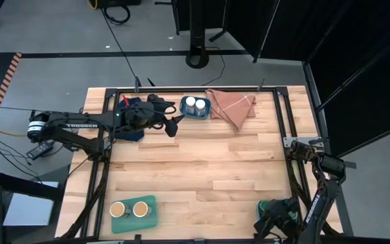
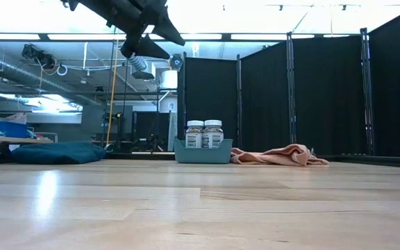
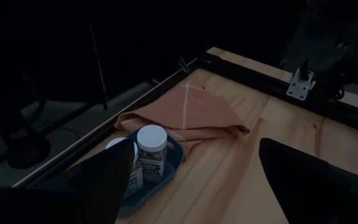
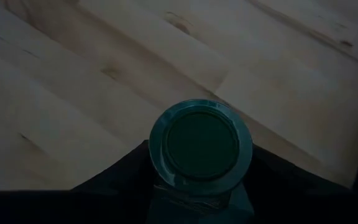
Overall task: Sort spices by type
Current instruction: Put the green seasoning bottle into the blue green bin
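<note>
Tan-lidded jars [image 1: 129, 209]: pair upright in green tray [image 1: 152, 217], near-left corner of surface [image 1: 202, 169]. Rigid, light, smooth; best taken across body just under lid.

Left hand [image 1: 175, 127]: raised, fingers spread wide, empty, just beside teal tray [image 1: 204, 114].

White-lidded jars [image 1: 195, 105]: two touching in teal tray, far edge, next to pink cloth [image 1: 232, 106]. Probably slippery, tip-prone.

Green-lidded jar [image 4: 200, 147]: at right hand [image 1: 276, 215], near-right corner; fingers flank it; whether gripped, cannot tell.
</note>
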`<state>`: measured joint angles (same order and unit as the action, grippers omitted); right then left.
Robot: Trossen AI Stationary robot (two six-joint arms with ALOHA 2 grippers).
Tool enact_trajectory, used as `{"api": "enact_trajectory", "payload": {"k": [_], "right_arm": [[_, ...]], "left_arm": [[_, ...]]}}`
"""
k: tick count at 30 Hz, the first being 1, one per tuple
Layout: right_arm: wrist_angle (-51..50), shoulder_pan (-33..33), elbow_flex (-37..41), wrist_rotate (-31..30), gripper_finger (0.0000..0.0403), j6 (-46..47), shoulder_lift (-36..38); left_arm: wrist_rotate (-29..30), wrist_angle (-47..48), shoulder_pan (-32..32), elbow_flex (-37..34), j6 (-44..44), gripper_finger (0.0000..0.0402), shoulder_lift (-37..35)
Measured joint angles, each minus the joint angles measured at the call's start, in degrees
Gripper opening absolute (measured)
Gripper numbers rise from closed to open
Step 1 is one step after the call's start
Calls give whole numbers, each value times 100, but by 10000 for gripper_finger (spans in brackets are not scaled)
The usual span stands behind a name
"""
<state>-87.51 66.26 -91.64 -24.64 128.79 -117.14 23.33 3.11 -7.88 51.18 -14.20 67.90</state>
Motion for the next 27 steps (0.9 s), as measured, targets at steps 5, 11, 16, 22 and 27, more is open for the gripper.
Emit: {"api": "enact_trajectory", "payload": {"k": [5, 11, 16, 22, 27], "right_arm": [[44, 2, 0, -15, 222, -102, 2], [181, 4, 0, -13, 223, -255, 12], [274, 4, 0, 9, 228, -299, 15], [326, 0, 0, 11, 233, -327, 15], [374, 0, 0, 4, 234, -402, 19]], "left_arm": [[0, -3, 0, 0, 0, 351, 0], [0, -4, 0, 0, -1, 351, 0], [1, -4, 0, 0, 0, 351, 0], [2, -2, 0, 0, 0, 351, 0], [0, -2, 0, 0, 0, 351, 0]]}}
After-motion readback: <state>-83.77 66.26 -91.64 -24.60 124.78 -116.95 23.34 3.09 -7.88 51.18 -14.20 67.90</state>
